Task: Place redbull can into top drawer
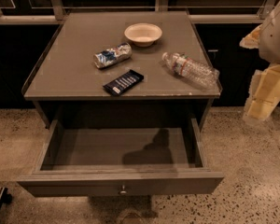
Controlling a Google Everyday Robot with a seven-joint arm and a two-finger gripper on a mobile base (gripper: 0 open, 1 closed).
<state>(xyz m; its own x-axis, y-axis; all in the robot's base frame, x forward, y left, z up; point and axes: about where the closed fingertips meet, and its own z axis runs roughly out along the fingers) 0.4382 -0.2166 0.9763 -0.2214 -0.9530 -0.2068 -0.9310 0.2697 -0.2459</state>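
Note:
The redbull can [112,55] lies on its side on the cabinet top [74,73], left of centre. The top drawer [74,186] is pulled out wide below it, and nothing lies inside; a small round knob [123,189] sits at the centre of its front panel. My gripper [260,102] hangs at the right edge of the view, beside the cabinet's right side. It is well clear of the can and the drawer and holds nothing that shows.
A white bowl [143,33] stands at the back of the cabinet top. A clear water bottle [190,70] lies on its side at the right. A flat dark-blue snack packet [123,82] lies near the front edge. Speckled floor surrounds the cabinet.

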